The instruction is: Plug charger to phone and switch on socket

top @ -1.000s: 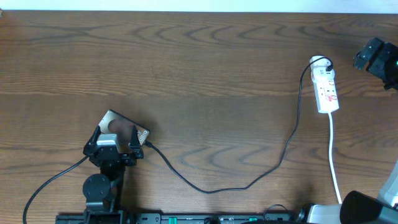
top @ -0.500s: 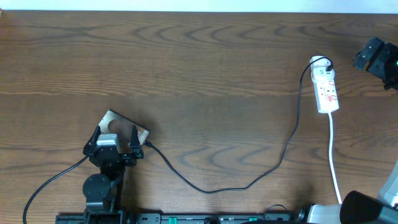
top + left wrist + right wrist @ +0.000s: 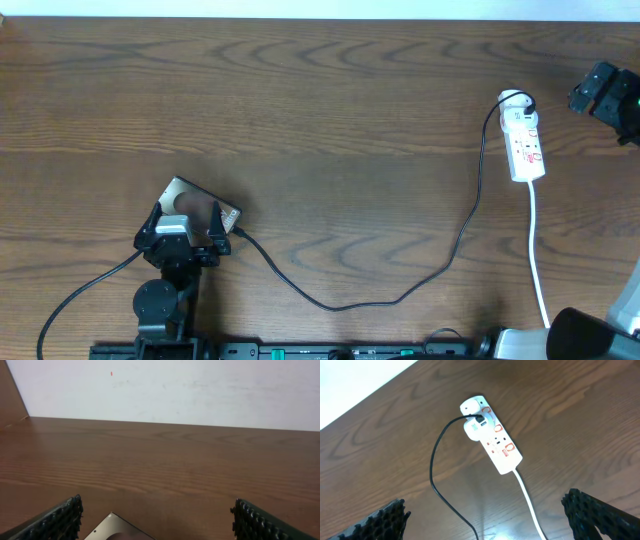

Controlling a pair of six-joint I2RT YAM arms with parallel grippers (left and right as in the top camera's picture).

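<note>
Stretching across the frame, a brown wood-grain bench (image 3: 320, 90) carries every piece of a phone-charging job, with the two robot arms parked at opposite ends. The left end effector (image 3: 186, 216) sits at the near left with jaws wide, well above the phone (image 3: 200, 198) without gripping it; the right end effector (image 3: 598, 92) hangs at the far right edge, also spread wide and holding nothing.

The phone lies flat and skewed, partly hidden under the left arm. Well apart from it, at the far right, lies the socket (image 3: 526, 145), a white strip whose white cord (image 3: 538, 250) trails toward the near edge. The charger (image 3: 400, 298) loops between them, and its plug tip (image 3: 240, 232) touches the phone's right end (whether it is fully seated cannot be told from above).

The switch looks like the step outstanding, and the risks sit there. Wide jaws coming down on a light strip could shove it sideways rather than press, or catch the wrong one of the red switch marks (image 3: 507, 449). The black lead arches up at the strip's far end, just beside the round white plug (image 3: 512, 99), and could snag a finger. A dragged cable could pull the tip from the phone.
</note>
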